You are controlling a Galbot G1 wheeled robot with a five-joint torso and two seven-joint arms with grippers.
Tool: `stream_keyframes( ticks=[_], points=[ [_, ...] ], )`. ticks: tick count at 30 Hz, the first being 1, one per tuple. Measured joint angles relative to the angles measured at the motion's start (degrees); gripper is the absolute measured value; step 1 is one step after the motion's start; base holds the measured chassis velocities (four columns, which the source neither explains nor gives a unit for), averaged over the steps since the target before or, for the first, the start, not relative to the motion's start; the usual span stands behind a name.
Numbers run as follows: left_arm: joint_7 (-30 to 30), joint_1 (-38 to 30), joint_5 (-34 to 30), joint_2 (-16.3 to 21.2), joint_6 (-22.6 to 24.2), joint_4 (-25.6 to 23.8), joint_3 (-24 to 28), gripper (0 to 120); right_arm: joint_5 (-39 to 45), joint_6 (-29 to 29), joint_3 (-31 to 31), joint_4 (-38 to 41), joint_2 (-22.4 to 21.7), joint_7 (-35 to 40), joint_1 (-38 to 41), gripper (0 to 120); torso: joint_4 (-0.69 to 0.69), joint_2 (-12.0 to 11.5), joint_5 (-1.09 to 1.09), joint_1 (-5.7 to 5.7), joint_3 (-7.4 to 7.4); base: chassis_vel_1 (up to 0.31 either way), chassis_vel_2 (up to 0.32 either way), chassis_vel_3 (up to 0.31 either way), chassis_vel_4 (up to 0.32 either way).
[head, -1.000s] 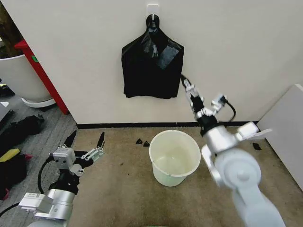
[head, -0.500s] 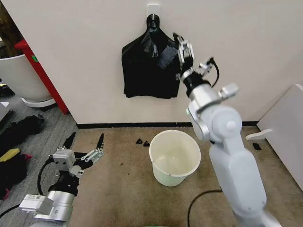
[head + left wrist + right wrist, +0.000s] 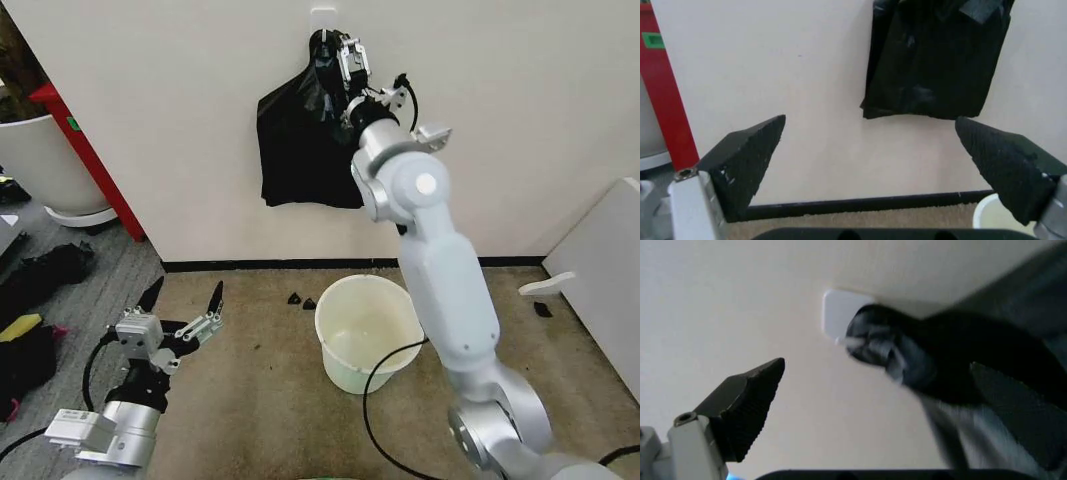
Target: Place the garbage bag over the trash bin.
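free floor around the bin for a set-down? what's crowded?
Free: carpet between the left gripper and the trash bin, and in front of the bin. Also carpet right of it, up to the white panel. Crowded: wall side, with black scraps by the baseboard; the right gripper is open at the hanging black bags.

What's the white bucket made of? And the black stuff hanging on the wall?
The bucket looks like smooth cream-white plastic: its rolled rim and walls are even and faintly shiny. The black bags look like thin glossy plastic film: they crinkle, hang limp and catch light. The right pincer is up beside them.
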Motion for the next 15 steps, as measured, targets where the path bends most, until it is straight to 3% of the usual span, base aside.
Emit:
stream_keyframes(
  ticks=[15],
  points=[
    [0.17,0.13,0.12,-0.30,0.00,0.00,0.09,100,-4.62,-0.49,-0.96,-6.85,2.00,-2.27,2.62,100,0.00,0.00,0.01,0.00,0.00,0.000,0.000,0.000,0.000]
  ],
)
